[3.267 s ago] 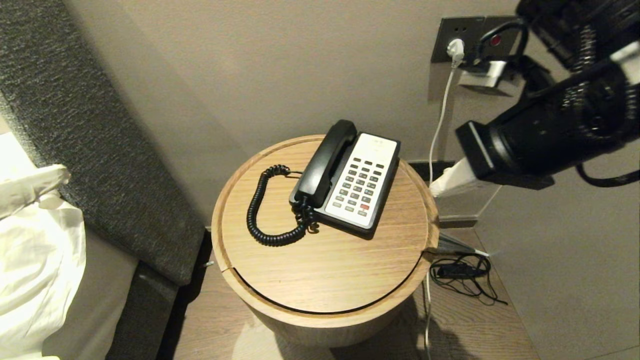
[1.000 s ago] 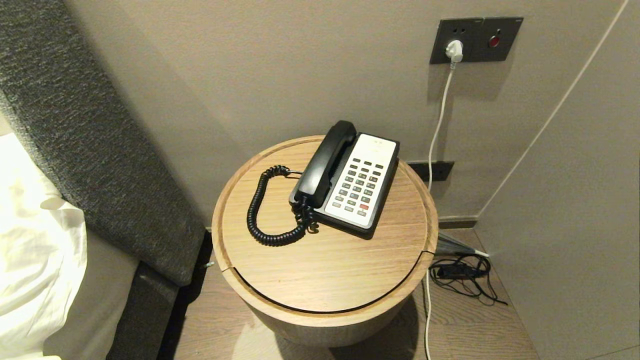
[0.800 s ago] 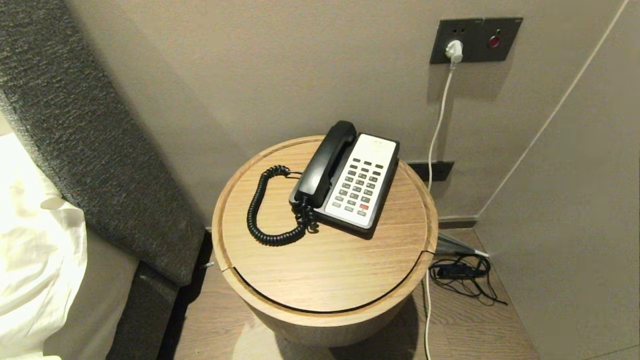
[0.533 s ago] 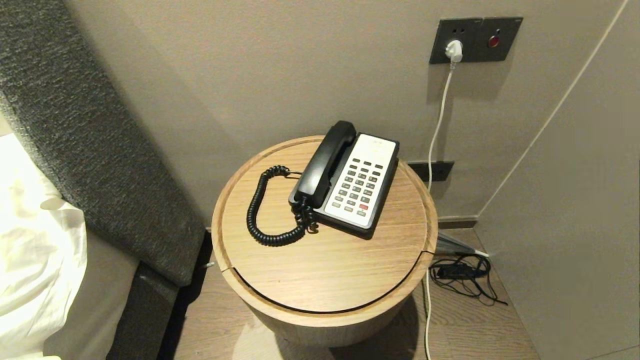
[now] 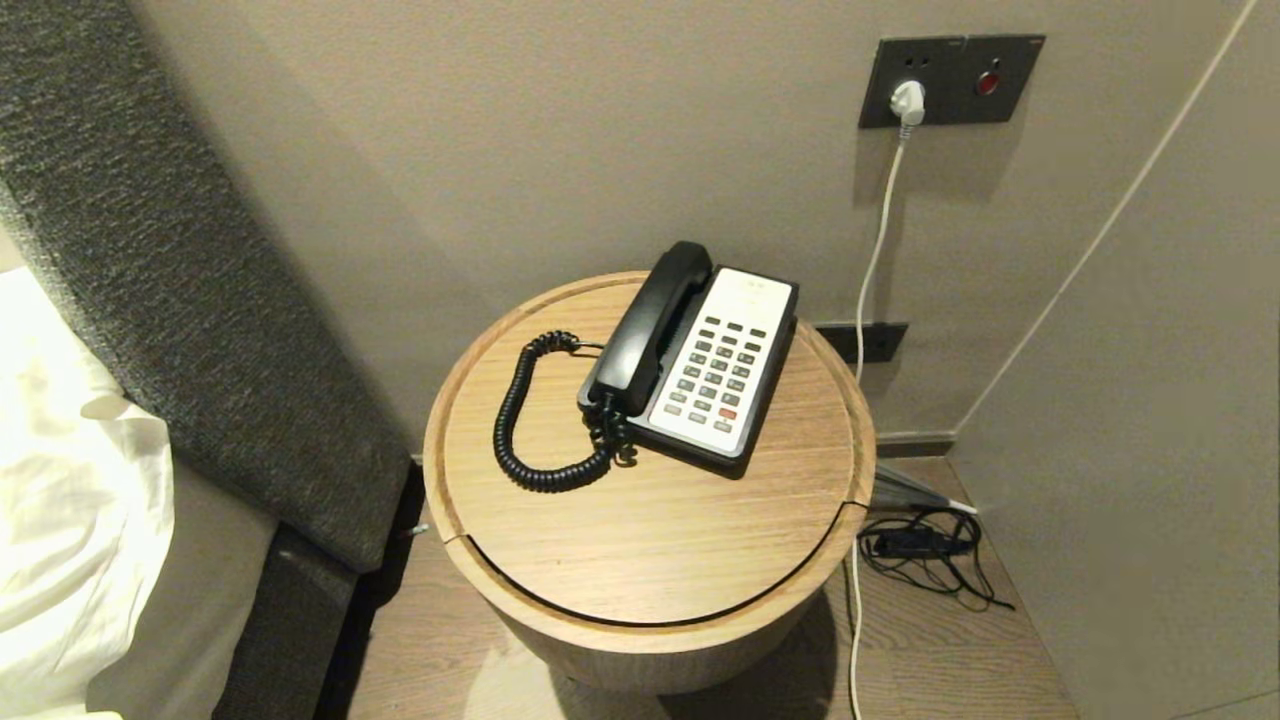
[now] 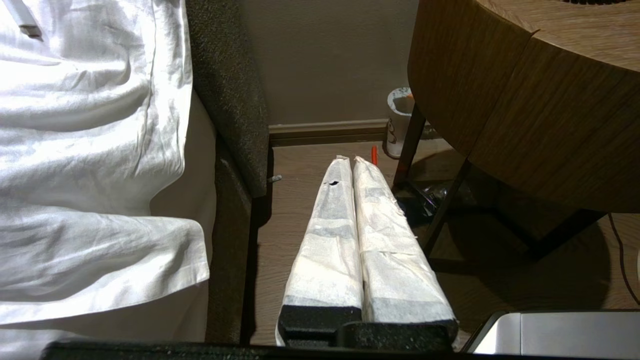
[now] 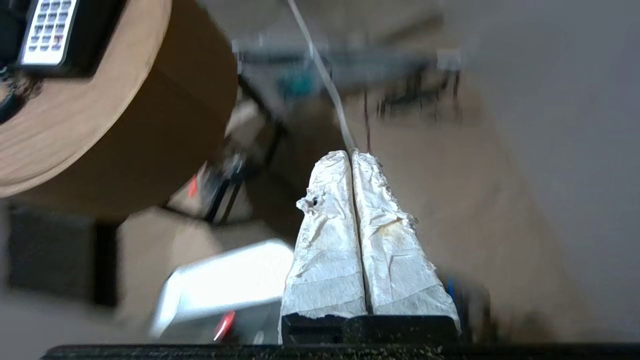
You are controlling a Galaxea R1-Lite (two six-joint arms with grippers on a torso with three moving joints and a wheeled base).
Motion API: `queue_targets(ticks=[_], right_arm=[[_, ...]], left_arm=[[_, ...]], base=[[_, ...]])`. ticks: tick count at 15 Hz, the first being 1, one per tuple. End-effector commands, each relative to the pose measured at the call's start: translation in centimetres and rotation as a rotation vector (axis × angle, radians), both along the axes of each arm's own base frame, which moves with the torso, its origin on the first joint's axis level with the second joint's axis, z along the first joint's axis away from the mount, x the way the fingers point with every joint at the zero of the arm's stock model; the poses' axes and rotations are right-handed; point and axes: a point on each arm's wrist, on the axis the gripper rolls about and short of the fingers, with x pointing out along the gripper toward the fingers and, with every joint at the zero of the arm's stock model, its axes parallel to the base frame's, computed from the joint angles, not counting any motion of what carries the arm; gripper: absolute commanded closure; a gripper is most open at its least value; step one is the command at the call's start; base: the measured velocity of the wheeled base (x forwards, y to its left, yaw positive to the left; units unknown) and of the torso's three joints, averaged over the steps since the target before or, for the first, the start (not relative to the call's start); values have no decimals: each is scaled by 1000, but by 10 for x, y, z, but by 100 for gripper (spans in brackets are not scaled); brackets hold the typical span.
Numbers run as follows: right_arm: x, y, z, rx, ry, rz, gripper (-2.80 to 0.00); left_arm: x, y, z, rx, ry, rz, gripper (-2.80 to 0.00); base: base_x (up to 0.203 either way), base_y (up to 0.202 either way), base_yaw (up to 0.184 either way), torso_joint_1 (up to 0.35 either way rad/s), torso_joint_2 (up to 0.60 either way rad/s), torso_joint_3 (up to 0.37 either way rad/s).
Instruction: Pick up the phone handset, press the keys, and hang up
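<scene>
So the phone [image 5: 718,365] sits on the round wooden worktop [image 5: 650,540], toward the back near the wall. The black handset [image 5: 648,325] lies in its cradle along the phone's left side, touching the base, and the curly cord [image 5: 530,420] loops out onto the wood to the left of it. The keypad [image 5: 722,372] faces up with one red key among the dark ones.

Neither arm shows in the head view. The left hand [image 6: 350,161] is down low beside the worktop's curved side, over the wooden floor, between the bed sheet [image 6: 85,150] and the worktop's legs; its two padded fingers are pressed together with nothing between them. A paper cup [image 6: 399,120] stands on the floor by the wall just past it.

The right hand [image 7: 351,154] hangs low on the other side of the worktop, well apart from the phone, fingers also pinched together and empty, pointing at the floor where a white cable [image 7: 320,70] runs.
</scene>
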Motion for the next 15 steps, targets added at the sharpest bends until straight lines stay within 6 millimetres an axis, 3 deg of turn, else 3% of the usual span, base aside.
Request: queue_targets(ticks=[1,4,6,8,10,15], right_arm=[[32,0,-9,-62,-143,-1,0],[74,-1,-68,-159,-145,-24,0],[80,-1,-94,-204,-68,10,0],[80,0,-85,-320,-142,55,0],[81,1,-89,-393,-124,104,0],[81,1,-89,-383,-123,106,0]], left_arm=[[0,0,0,-4,2,1,0],[0,0,0,-6,1,3,0],[0,0,0,-6,2,2,0],[0,0,0,-8,0,0,0],[0,0,0,-8,0,0,0],[0,0,0,-21,9,12,0]], base=[[0,0,0,0,0,0],[0,0,0,0,0,0],[0,0,0,0,0,0],[0,0,0,0,0,0],[0,0,0,0,0,0],[0,0,0,0,0,0]])
